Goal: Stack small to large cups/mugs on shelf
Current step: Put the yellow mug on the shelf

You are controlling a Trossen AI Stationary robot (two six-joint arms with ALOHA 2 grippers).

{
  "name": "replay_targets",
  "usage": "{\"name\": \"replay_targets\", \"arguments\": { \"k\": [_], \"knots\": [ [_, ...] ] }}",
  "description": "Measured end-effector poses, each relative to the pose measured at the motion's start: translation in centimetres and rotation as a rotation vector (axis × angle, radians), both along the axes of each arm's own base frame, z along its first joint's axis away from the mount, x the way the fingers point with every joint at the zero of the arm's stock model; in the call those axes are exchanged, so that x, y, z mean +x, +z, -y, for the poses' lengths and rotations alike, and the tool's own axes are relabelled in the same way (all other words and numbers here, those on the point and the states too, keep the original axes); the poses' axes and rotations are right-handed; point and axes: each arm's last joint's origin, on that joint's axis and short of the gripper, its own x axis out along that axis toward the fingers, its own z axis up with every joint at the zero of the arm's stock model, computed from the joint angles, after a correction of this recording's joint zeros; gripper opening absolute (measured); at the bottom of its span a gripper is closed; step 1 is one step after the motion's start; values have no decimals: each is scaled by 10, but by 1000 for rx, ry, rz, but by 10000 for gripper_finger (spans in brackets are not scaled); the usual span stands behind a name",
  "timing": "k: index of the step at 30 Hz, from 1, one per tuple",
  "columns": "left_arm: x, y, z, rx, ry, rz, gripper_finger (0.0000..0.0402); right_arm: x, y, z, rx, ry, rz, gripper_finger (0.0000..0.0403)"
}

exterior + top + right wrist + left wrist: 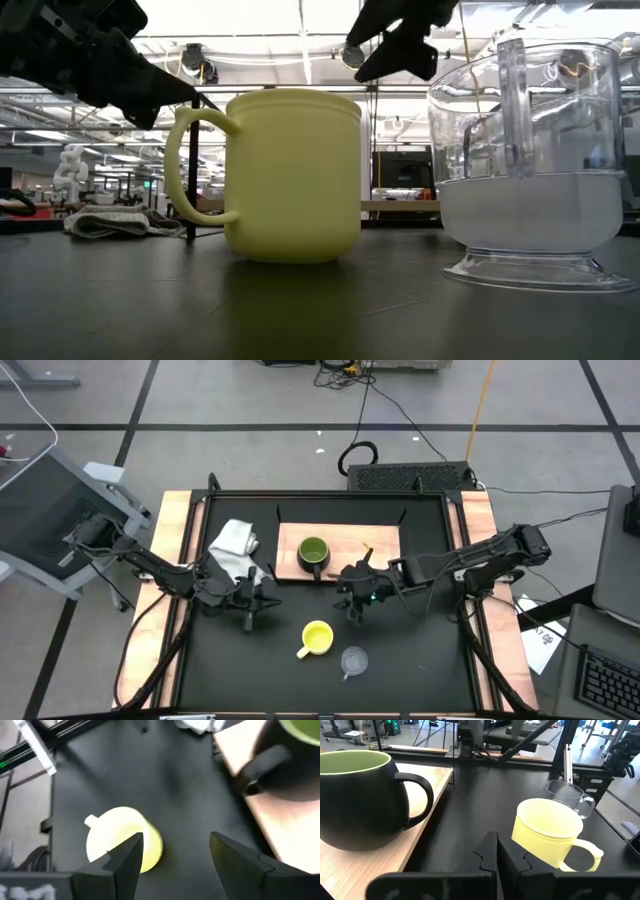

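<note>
I see the green mug (313, 553) standing upright on the shelf (380, 550), with its handle toward the near edge. The yellow mug (317, 638) sits on the black counter (420, 660), in front of the shelf and apart from it. The glass cup (353, 659) stands just beside the yellow mug on the counter. My right pincer (354, 608) hangs above the counter between the shelf and the yellow mug; its fingers are spread wide and hold nothing. My left pincer (249, 614) is over the counter near the white cloth (235, 542), with its fingers closed together and nothing in them
</note>
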Motion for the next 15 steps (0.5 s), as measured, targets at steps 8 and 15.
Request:
{"name": "replay_targets", "arguments": {
  "k": [8, 15],
  "knots": [
    [0, -2, 0, 11, -1, -21, 27, 7, -9, 4, 61, 10, -27, 218],
    [-1, -3, 0, 17, -1, -34, 18, 26, -37, -6, 151, 108, -128, 218]
  ]
}}
